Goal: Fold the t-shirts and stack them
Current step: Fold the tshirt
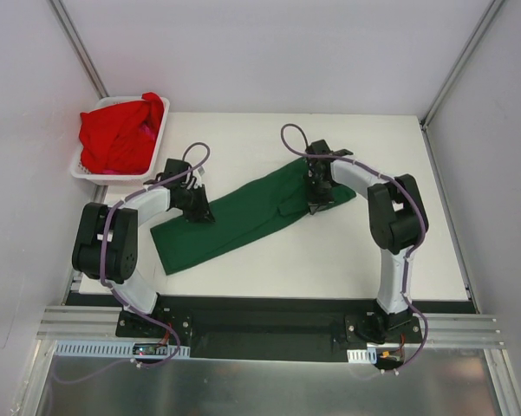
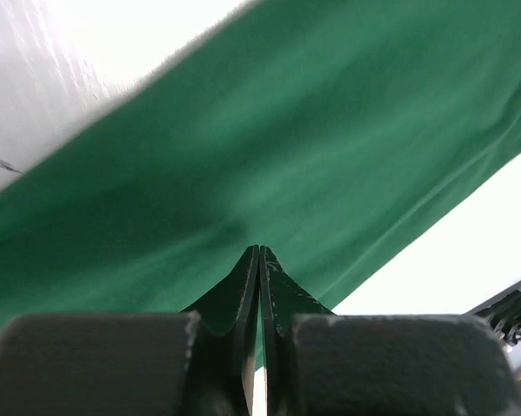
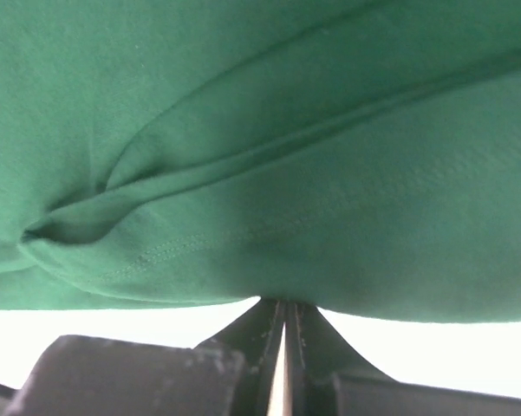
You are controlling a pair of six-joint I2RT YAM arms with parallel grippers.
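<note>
Two claws down on the green t-shirt, both pinched right shut. Left gripper at the shirt's near-left end, tips sunk in the cloth in the left wrist view, only a hairline slit between the jaws. Right gripper at the far-right end, closed on the hem, cloth edge dipping onto the fingertips in the right wrist view. Reads as a grip on fabric at both ends; cloth between the pads themselves not visible. Shirt folded into a long strip, lying diagonally mid-table, near end at left, running up and away to the right, between the two arms. Red t-shirts heaped in the white basket at the far-left corner, count unclear, one flap over the rim, well apart from the green one.
</note>
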